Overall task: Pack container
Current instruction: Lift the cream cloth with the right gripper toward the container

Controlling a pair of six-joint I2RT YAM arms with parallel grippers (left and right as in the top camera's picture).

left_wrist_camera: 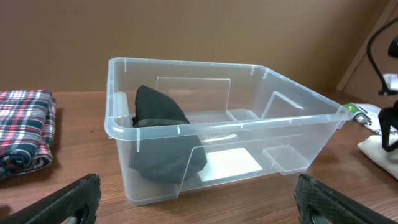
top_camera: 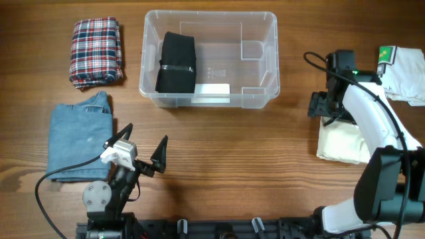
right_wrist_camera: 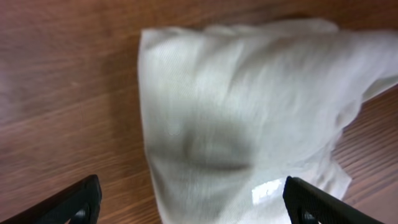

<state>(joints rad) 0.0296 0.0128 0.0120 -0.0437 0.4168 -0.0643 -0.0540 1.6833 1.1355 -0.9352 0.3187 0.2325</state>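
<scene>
The container (top_camera: 211, 12) lies well to the left of the right gripper (right_wrist_camera: 191, 190), whose jaws stand wide apart directly above the cream folded garment (right_wrist_camera: 236, 112) on the tabletop (right_wrist_camera: 62, 93).

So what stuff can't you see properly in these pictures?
Overhead: the right arm hides part of the cream cloth.
Overhead: the right edge cuts off the white garment; its green tag is too small to read.
Left wrist: the left edge cuts off the plaid shirt.

Brown wood-grain table (top_camera: 265, 153) under even light, plain brown wall (left_wrist_camera: 186, 31) behind.
</scene>
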